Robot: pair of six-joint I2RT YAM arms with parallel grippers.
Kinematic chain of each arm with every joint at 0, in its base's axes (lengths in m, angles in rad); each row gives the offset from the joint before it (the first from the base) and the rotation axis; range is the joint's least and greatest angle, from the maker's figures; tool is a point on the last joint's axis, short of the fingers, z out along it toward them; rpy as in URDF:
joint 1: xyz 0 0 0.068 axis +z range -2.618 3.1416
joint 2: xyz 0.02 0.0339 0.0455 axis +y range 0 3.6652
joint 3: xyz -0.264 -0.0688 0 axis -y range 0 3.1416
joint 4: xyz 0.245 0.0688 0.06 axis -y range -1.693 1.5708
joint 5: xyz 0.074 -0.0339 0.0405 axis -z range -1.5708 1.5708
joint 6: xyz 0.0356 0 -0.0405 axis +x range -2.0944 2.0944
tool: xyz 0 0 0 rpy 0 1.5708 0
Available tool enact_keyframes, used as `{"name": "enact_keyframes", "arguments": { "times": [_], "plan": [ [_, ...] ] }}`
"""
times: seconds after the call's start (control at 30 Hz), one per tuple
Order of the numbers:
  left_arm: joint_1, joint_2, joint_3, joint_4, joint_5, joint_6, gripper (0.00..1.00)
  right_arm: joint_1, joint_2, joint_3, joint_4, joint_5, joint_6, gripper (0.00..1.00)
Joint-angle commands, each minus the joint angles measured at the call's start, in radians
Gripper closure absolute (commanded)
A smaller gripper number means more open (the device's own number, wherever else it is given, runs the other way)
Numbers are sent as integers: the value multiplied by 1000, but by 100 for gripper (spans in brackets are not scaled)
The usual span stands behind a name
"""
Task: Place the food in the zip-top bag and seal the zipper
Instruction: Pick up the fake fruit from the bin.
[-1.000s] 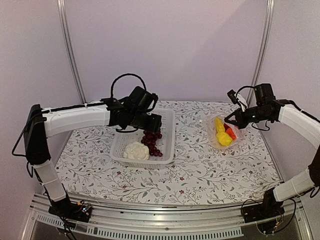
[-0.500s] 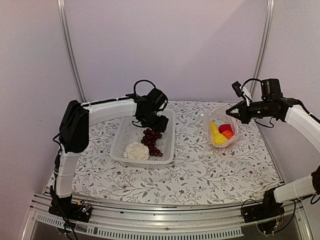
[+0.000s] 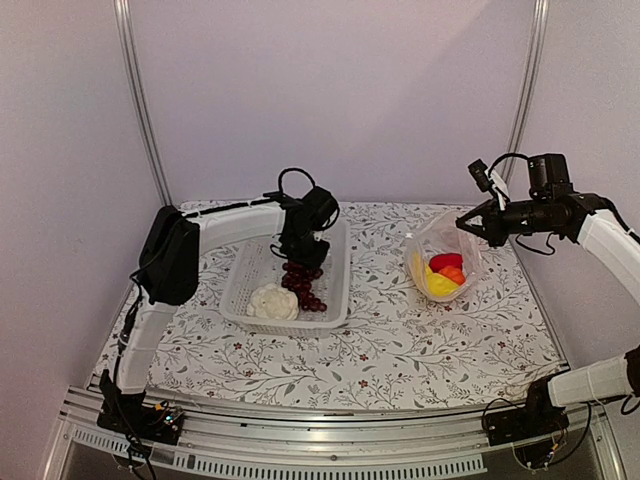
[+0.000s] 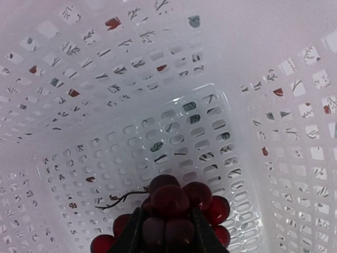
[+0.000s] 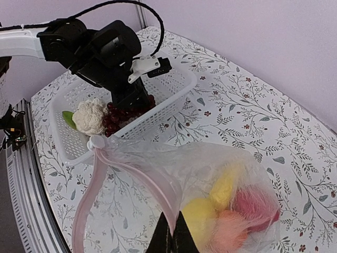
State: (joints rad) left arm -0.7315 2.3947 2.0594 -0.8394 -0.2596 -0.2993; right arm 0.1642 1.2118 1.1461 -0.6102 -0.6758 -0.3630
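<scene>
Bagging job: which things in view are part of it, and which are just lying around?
Job:
- clear crinkly zip-top bag, pinched by right gripper
- its pink zipper strip
- yellow, red and orange toy pieces inside it
- dark purple grape bunch, between the left gripper fingers
- white cauliflower

Just there:
- white lattice plastic basket
- floral tablecloth

We are looking at a table (image 3: 400,350) covered in a floral print. A white lattice basket (image 3: 290,325) is sitting on it left of centre; the clear zip-top bag (image 3: 440,240) is standing well apart toward the right, possibly touching down.
</scene>
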Motion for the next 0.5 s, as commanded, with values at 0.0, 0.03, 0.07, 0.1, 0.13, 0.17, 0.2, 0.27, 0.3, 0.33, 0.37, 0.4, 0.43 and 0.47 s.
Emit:
{"name": "enact_keyframes", "arguments": {
  "times": [0.0, 0.03, 0.07, 0.1, 0.13, 0.17, 0.2, 0.27, 0.3, 0.33, 0.37, 0.4, 0.43, 0.47],
  "plan": [
    [11, -40, 4, -48, -25, 6, 80, 0, -10, 36, -35, -10, -12, 100],
    [11, -67, -8, -38, -25, 8, 81, 1, -11, 36, -41, -8, -15, 100],
    [10, -102, -22, -21, -24, 9, 82, 0, -9, 37, -46, -5, -16, 100],
    [9, -140, -43, 1, -20, 11, 85, 1, -8, 38, -51, -4, -19, 100],
    [7, -195, -65, 26, -16, 12, 87, 1, -9, 39, -57, -1, -20, 100],
    [1, -245, -94, 63, -5, 18, 90, 1, -8, 39, -62, 2, -20, 100],
    [-3, -297, -135, 110, -2, 18, 92, 1, -8, 38, -66, 6, -23, 100],
    [-11, -401, -215, 204, 18, 7, 95, 0, -7, 40, -75, 17, -29, 100],
    [-18, -450, -258, 257, 33, 4, 97, 1, -6, 42, -81, 23, -32, 100],
    [-24, -503, -298, 322, 40, 3, 97, 2, -5, 46, -87, 29, -33, 100],
    [-32, -550, -335, 371, 50, 0, 97, 3, -3, 52, -96, 30, -33, 100],
    [-42, -591, -367, 419, 72, 8, 98, 5, -2, 61, -106, 30, -34, 100],
    [-55, -634, -399, 465, 93, 15, 98, 6, 0, 71, -115, 30, -34, 100],
    [-68, -668, -427, 515, 105, 25, 99, 9, 0, 76, -119, 31, -33, 100]
  ]
}}
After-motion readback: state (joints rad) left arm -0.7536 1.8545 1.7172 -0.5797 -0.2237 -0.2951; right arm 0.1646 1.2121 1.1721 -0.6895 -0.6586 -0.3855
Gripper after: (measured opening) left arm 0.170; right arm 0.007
